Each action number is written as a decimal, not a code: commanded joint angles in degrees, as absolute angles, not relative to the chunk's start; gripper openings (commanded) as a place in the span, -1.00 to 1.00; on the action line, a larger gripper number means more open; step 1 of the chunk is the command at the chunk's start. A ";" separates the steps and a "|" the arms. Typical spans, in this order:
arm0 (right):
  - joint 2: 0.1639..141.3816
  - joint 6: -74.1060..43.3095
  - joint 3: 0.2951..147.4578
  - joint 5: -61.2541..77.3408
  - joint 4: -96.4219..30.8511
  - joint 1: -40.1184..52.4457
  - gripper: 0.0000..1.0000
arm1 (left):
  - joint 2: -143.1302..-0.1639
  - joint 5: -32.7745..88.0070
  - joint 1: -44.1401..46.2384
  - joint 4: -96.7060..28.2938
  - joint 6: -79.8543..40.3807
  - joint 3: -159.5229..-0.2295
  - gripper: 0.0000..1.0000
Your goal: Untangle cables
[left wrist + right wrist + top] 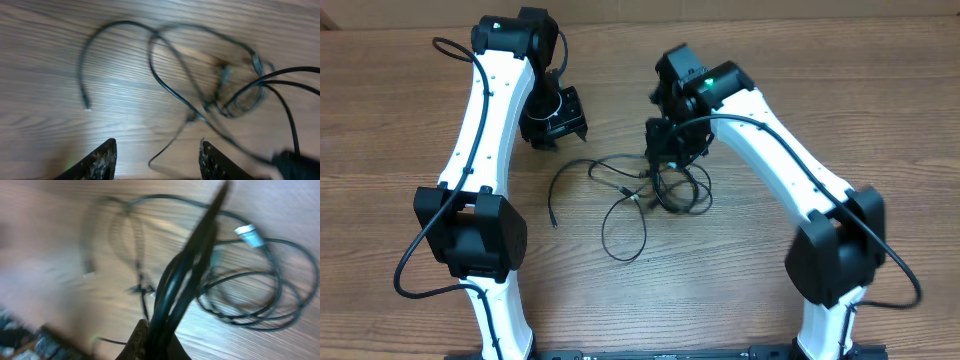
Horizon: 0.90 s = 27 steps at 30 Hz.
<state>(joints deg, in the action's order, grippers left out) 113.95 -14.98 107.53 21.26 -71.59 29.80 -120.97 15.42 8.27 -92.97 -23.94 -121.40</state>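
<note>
Item: cables [638,195], a black tangle on the bench [720,300] between the arms; right claw [152,337] pressed together on several strands, left claw [157,155] spread and empty nearby; step judged a first separating pull, which next needs the right claw to open and let the strands go.

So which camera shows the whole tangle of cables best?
The overhead view: nearly the whole tangle of cables shows there, sharp. The left wrist view shows blurry loops cut off at the edge. The right wrist view shows blurred strands pinched in the right gripper.
</note>
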 commanded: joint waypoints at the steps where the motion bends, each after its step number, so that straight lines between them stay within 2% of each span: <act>1: 106.21 -7.42 110.78 30.68 -70.96 31.83 -0.93 | -119.70 26.55 8.60 -92.38 -18.48 -121.16 0.04; 3: 104.55 -6.57 110.78 31.90 -70.78 32.21 -0.92 | -119.70 29.04 8.60 -91.85 -17.74 -121.19 0.05; 5: 103.44 -6.59 110.78 31.59 -70.85 32.18 -0.74 | -119.70 29.63 8.60 -91.33 -17.76 -121.19 0.06; 6: 103.18 -7.07 110.78 31.35 -70.87 32.16 -0.31 | -119.70 29.63 8.60 -91.11 -17.74 -121.16 0.07; 7: 103.18 -8.60 110.78 29.95 -71.05 32.01 0.27 | -119.70 29.61 8.60 -91.05 -17.74 -121.19 0.07; 8: 103.18 -10.35 110.76 27.97 -71.26 31.86 0.71 | -119.70 29.63 8.60 -91.05 -17.76 -121.16 0.07; 11: 103.22 -15.73 110.63 17.45 -72.90 31.77 0.73 | -119.70 29.61 8.60 -91.13 -17.74 -121.16 0.06; 16: 103.26 -19.99 110.63 6.15 -76.36 31.75 1.00 | -119.70 29.45 8.60 -91.18 -17.76 -121.19 0.08; 19: 103.28 -22.63 110.59 2.42 -77.78 31.75 1.00 | -119.70 29.10 8.67 -91.20 -17.78 -121.16 0.10; 27: 103.31 -24.08 110.59 -2.87 -77.89 31.75 1.00 | -119.70 6.94 9.82 -95.98 -28.75 -121.14 0.04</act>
<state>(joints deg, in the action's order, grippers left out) 103.35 -22.68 109.95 1.89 -78.04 31.97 -120.97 17.61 8.75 -95.18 -23.92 -121.38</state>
